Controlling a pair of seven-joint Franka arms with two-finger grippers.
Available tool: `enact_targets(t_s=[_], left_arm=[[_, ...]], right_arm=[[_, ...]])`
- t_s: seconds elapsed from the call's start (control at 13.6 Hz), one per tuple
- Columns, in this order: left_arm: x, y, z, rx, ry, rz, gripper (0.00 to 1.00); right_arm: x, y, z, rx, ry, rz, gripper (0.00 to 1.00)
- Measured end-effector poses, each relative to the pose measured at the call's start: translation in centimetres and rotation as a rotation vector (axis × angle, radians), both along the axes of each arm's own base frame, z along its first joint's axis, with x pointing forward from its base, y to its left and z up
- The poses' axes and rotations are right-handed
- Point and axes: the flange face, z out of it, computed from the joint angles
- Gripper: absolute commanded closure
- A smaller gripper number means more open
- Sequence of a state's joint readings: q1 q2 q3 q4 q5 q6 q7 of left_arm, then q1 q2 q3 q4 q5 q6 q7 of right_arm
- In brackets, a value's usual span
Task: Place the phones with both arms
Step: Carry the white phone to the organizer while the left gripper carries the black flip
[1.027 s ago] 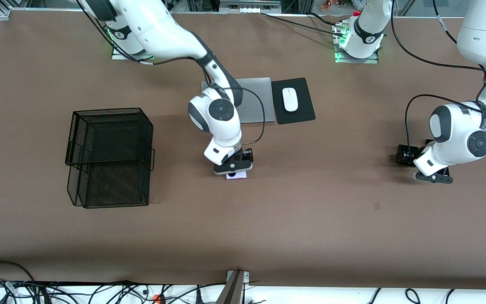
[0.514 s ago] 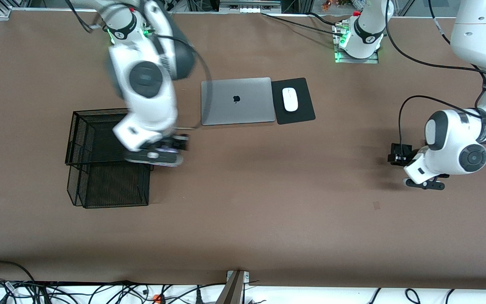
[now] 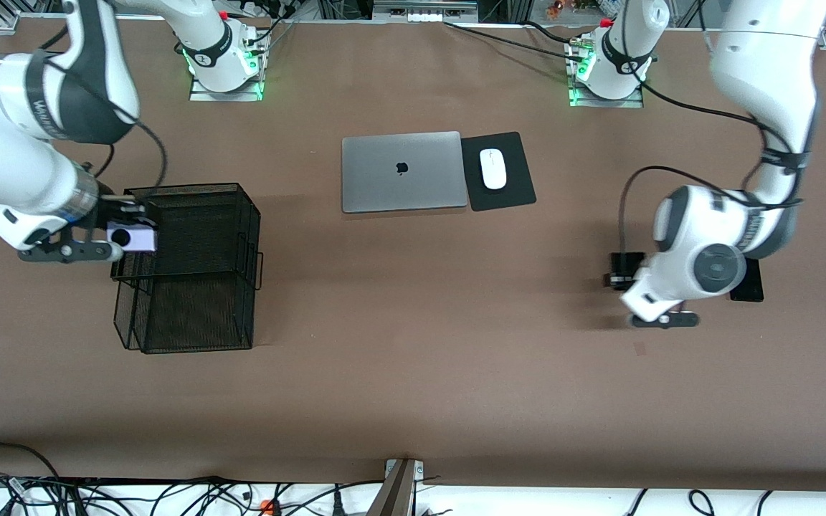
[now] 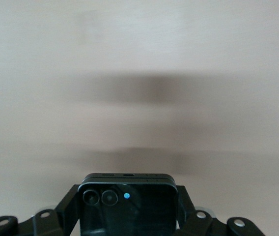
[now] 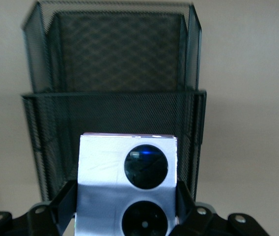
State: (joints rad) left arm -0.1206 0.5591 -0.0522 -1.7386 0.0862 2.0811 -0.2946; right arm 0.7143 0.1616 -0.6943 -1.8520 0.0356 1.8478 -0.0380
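My right gripper is shut on the squarish lilac-white phone with two black camera circles. It holds the phone in the air over the rim of the black mesh basket at the right arm's end of the table. The right wrist view shows the phone between both fingers, with the basket below. My left gripper is shut on the squarish black folded phone, held over bare table. A long slim black phone lies flat on the table, partly hidden by the left arm.
A closed silver laptop lies near the arms' bases at mid-table. Beside it a white mouse rests on a black pad. Cables run along the table edge nearest the front camera.
The right arm lifted the lilac phone from mid-table and swung it across to the basket. The left arm rose with the black folded phone and moved toward mid-table, uncovering the slim black phone.
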Motion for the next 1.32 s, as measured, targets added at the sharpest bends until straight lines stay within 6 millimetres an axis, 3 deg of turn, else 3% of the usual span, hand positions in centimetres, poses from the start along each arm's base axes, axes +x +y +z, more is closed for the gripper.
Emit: enact_targets(t_s=[0.29,0.44,0.66,0.95,1.17,1.32], left_arm=[[-0.6,-11.4,0.3,-0.007,-0.026,0.121,1.00],[-0.7,-16.1,0.7,-0.014,-0.051,0.173,1.00],[-1.2,-22.0,0.8,-0.054,-0.064,0.161,1.00],[-2.2,-29.6,0.5,-0.093,-0.102,0.075,1.00],[-3.7,-35.2,-1.3,-0.141,-0.165,0.046,1.00],[-4.2,-37.2,-3.5,-0.165,-0.199,0.076,1.00]], right_arm=[[-3.7,-2.7,-6.5,0.046,-0.029,-0.020,0.67],[-5.0,-4.1,-8.5,0.055,-0.040,-0.021,0.67],[-5.9,-5.5,-10.0,0.057,-0.059,-0.026,0.67],[-5.9,-5.5,-10.5,0.054,-0.097,-0.024,0.67],[-6.2,-5.4,-11.4,0.077,-0.105,-0.054,0.67],[-6.4,-5.3,-11.8,0.093,-0.101,-0.076,0.60]])
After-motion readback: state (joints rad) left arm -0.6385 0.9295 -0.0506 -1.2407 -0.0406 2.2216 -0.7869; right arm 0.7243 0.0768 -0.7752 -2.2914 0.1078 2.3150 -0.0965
